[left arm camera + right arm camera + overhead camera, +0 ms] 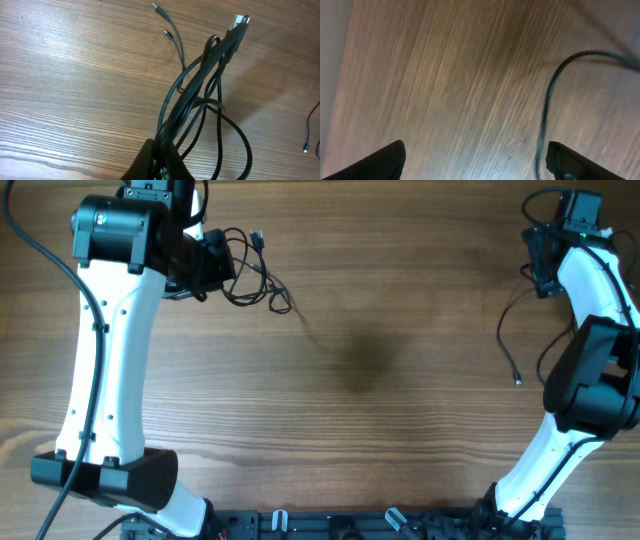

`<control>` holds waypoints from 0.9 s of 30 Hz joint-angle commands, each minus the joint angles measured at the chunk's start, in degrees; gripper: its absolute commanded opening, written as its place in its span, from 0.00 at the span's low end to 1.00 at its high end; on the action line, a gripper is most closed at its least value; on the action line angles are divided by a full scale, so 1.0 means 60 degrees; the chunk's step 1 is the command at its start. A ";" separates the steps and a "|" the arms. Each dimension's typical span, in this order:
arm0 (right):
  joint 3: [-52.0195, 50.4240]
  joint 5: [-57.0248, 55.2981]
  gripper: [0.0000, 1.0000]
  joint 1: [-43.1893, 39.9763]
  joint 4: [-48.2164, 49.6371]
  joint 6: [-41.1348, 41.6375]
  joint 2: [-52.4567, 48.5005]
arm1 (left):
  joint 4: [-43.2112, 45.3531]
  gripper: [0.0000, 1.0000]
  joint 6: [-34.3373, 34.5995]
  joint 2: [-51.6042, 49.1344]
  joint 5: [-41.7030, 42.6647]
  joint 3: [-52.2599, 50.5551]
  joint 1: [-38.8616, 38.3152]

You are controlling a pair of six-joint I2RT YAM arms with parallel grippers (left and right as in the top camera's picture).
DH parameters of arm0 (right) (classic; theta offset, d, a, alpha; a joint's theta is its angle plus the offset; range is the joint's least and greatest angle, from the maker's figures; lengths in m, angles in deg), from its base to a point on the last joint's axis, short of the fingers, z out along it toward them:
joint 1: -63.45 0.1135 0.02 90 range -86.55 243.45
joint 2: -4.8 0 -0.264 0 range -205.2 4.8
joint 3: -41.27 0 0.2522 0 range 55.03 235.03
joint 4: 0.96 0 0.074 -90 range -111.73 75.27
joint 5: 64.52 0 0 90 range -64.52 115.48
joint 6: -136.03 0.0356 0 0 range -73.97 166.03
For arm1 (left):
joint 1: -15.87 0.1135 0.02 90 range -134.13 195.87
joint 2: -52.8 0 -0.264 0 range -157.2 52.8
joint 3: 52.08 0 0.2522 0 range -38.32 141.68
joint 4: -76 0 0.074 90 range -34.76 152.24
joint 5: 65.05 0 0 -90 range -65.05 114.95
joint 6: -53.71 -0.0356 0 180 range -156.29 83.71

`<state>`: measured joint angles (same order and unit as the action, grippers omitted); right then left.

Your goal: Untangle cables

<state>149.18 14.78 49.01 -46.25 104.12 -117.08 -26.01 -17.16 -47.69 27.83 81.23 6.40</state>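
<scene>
Far forward, left arm (105, 350)'s jaws pinch cables (196, 85).

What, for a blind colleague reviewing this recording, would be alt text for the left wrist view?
The left gripper is shut on a tangled bundle of thin black cables over a wooden table. A silver plug tops the bundle at upper right; two thin plug ends trail toward top centre.

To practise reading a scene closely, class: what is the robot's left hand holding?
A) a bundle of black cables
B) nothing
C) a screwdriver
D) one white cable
A: in the left wrist view, the left hand is closed on a bundle of black cables that runs out from between its fingers.
</scene>
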 commanded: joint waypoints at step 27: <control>0.0251 -0.2605 0.04 -0.0856 1.2138 -0.9282 -0.1388 | -0.0051 0.04 -0.0117 0.0193 0.0015 0.0047 -0.0011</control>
<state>150.42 -6.16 47.11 25.94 51.92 -125.32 -26.73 -17.16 -47.69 27.83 81.23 6.40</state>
